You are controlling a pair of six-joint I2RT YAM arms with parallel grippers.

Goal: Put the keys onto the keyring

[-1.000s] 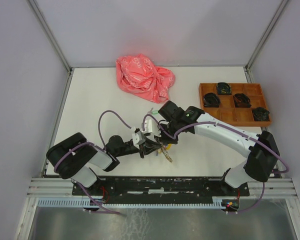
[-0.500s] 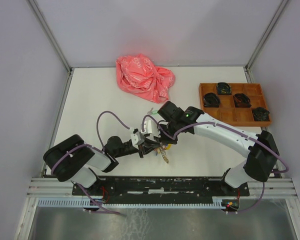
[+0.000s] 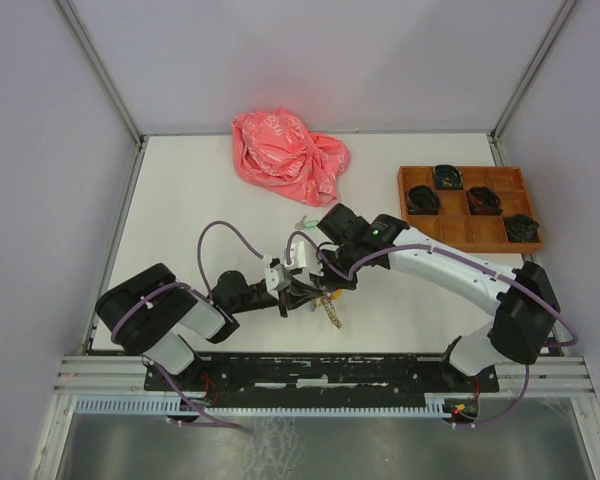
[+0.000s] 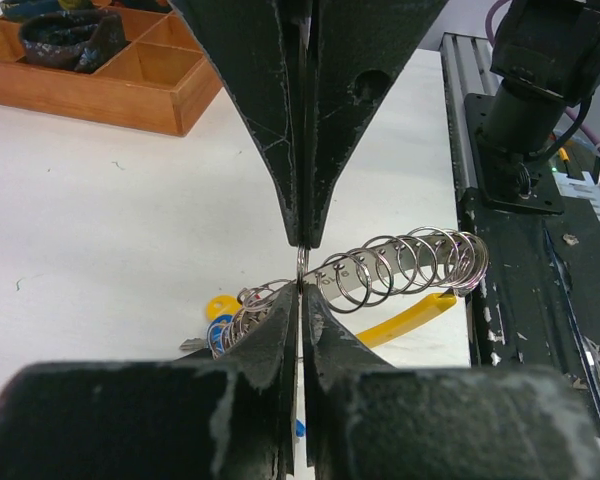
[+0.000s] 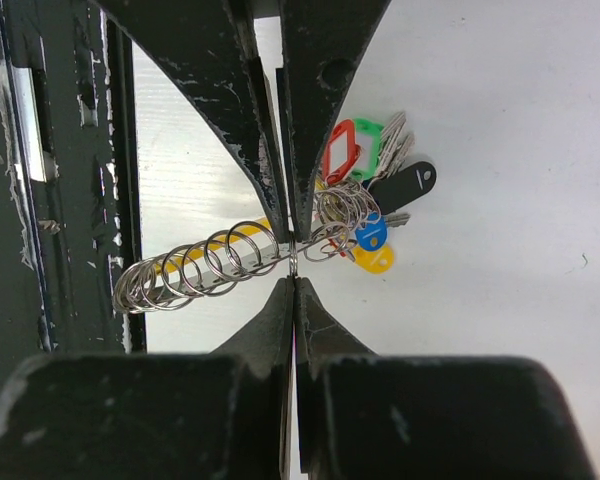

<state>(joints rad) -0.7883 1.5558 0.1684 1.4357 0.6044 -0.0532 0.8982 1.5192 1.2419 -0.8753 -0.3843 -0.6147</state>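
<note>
Near front edge | left tool (image 4: 301, 268) pinching keyring (image 4: 410, 262) (arm (image 3: 180, 312) shifted slightly) | right tool (image 5: 292, 260) likewise

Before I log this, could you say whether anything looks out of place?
Only the crumpled pink plastic bag, lying at the far edge of the table: it looks like stray litter. Nothing else stands out.

Bright, even light (soft shadows)

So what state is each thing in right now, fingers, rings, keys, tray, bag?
Left fingers, shut on the row of rings.
Right fingers, shut on the same row.
Row of rings, gripped by both.
Keys, bunched at one end of the row; threaded or not, unclear.
Wooden tray, dark items in four compartments.
Pink bag, crumpled.
</note>
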